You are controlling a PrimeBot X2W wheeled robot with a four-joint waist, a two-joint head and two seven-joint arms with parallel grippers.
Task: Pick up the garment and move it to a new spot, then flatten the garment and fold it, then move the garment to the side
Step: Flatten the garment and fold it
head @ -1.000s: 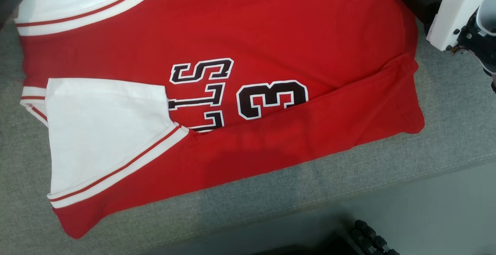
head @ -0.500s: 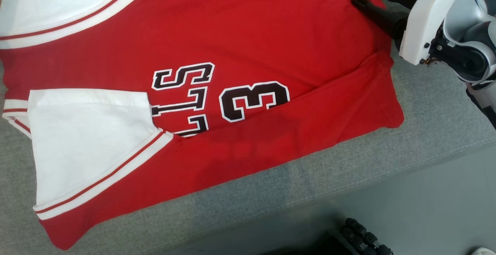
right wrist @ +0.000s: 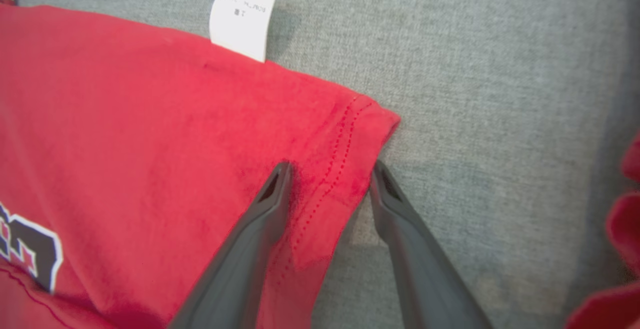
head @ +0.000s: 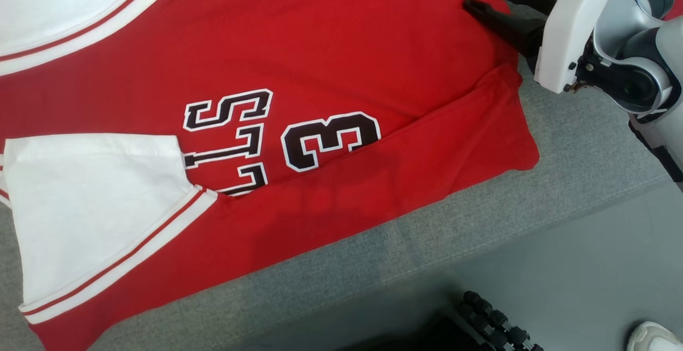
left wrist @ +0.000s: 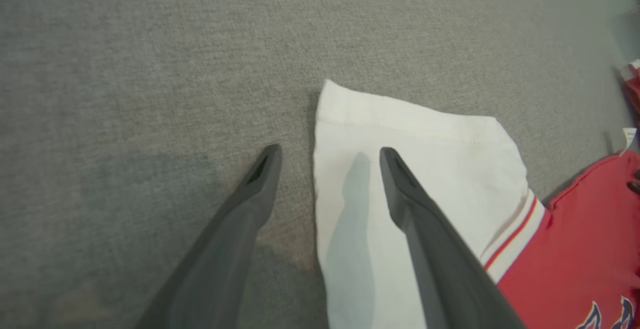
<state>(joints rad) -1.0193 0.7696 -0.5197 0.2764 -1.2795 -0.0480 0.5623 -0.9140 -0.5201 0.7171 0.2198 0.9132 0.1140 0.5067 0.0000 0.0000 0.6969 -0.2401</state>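
right wrist view: the right gripper (right wrist: 330, 165), jaws parted, straddles the hem corner (right wrist: 367, 119) of the red garment (right wrist: 150, 119), spread on the grey bench (right wrist: 475, 69) with one side folded over. the left gripper (left wrist: 330, 150), jaws wide and empty, straddles the edge of its white sleeve (left wrist: 430, 139).

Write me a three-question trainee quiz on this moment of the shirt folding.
1. True or false: the right gripper stands open, one finger on the red garment, the other on the grey surface beside its hem.
2. The left gripper, open, straddles the edge of: A) a white sleeve B) the collar C) the printed number.
3. What white thing sticks out from the garment's edge in the right wrist view?
Key: 1 true; 2 A; 3 a label.
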